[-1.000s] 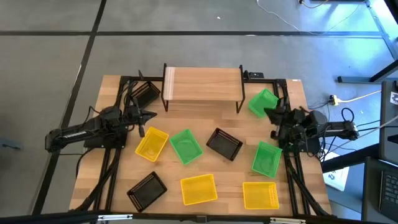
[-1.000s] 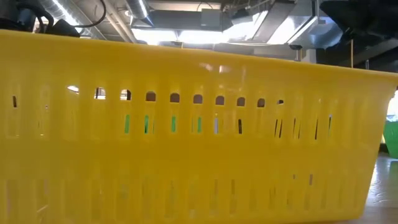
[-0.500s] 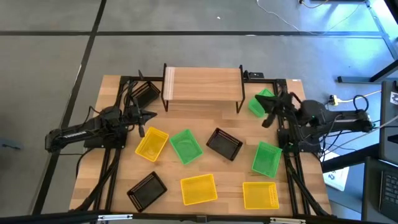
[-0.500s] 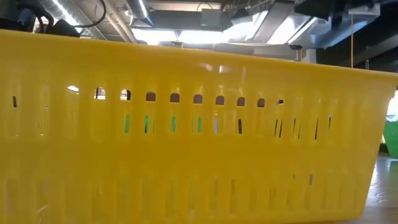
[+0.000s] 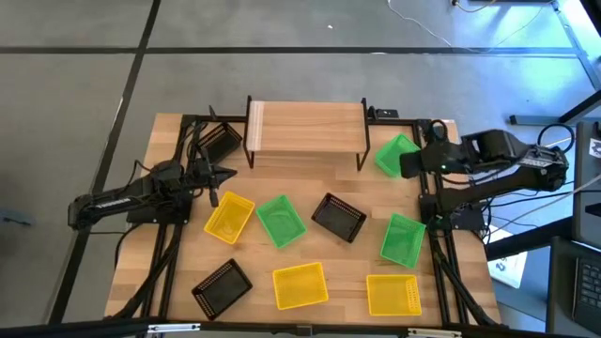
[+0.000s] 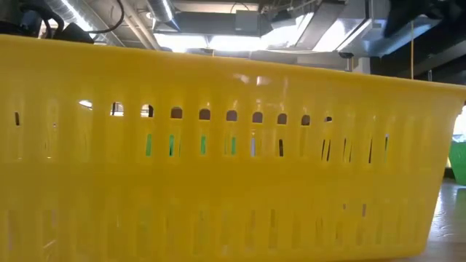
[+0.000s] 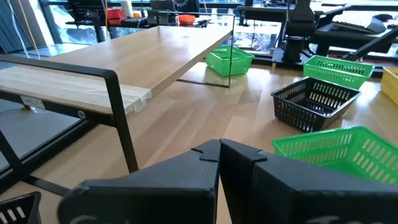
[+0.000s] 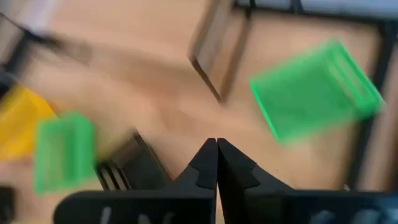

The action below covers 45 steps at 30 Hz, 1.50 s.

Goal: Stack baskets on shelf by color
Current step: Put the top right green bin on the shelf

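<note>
Nine baskets lie scattered on the worktop (image 5: 310, 178); none rests on the shelf (image 5: 305, 126), which stands bare at the middle of the far edge. A green basket (image 5: 395, 155) sits just off the shelf's right end, near the far right corner. A second green basket (image 5: 403, 238) lies along the right edge, and a third green basket (image 5: 281, 221) lies near the centre. Between these two is a black basket (image 5: 338, 216). Another black basket (image 5: 220, 143) sits just off the shelf's left end, and a third black basket (image 5: 222, 285) lies near the near left corner. A yellow basket (image 5: 229, 217) lies left of centre, touching the central green one or nearly so. A second yellow basket (image 5: 300, 284) sits at the middle of the near edge, filling the low view, and a third yellow basket (image 5: 393, 294) lies by the near right corner.

The right claw (image 5: 406, 167), fingers pressed together and holding nothing, hovers over the near edge of the green basket by the far right corner. The left claw (image 5: 228, 173), likewise closed and empty, waits over the left part of the worktop, close beside the black basket off the shelf's left end.
</note>
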Tool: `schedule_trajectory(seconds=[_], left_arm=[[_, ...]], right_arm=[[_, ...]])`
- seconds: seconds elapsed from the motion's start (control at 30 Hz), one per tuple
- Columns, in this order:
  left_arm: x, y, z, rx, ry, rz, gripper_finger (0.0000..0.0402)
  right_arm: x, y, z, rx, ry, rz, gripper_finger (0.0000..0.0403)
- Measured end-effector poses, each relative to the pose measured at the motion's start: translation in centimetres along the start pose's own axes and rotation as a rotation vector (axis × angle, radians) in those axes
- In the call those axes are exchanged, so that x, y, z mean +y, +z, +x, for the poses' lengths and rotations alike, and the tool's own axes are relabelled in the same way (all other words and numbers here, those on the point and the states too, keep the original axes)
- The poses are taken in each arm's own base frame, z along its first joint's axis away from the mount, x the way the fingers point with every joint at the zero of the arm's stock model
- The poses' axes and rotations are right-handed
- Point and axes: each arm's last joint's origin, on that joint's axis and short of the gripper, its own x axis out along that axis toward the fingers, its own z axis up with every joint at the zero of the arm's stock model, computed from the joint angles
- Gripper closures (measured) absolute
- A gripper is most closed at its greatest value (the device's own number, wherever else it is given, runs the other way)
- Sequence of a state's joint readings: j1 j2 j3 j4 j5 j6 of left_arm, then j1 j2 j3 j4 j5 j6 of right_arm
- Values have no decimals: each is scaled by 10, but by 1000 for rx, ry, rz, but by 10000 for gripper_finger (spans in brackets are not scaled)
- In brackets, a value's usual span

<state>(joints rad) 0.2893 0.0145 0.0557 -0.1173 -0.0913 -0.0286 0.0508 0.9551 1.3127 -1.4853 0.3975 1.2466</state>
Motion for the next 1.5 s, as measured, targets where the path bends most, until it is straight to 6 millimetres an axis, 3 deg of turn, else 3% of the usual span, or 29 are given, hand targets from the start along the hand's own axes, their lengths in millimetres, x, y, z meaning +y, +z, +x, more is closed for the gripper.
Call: schedule_trajectory(seconds=[0.1, 0.27, 0.4, 0.67, 0.9, 1.1, 1.4, 1.5], left_arm=[[0, 0, 0, -1, 5, -8, 401], [0, 0, 0, -2, 7, -41, 401], [0, 0, 0, -3, 8, -41, 401], [0, 0, 0, -4, 8, -44, 401], [0, 0, 0, -5, 8, -49, 401], [0, 0, 0, -6, 8, -49, 401], [0, 1, 0, -7, 8, -49, 401], [0, 1, 0, -7, 8, -49, 401]], right_arm=[[3, 0, 1, 110, -29, -22, 397], [9, 1, 7, 127, -54, -15, 381], [12, 4, 13, 190, -71, 75, 366], [20, 17, 34, 235, -151, 76, 313], [17, 41, 62, 263, -260, 168, 302], [1, 59, 87, 334, -315, 71, 302], [-18, 46, 151, 460, -80, -206, 302], [-25, 37, 169, 452, -78, -277, 302]])
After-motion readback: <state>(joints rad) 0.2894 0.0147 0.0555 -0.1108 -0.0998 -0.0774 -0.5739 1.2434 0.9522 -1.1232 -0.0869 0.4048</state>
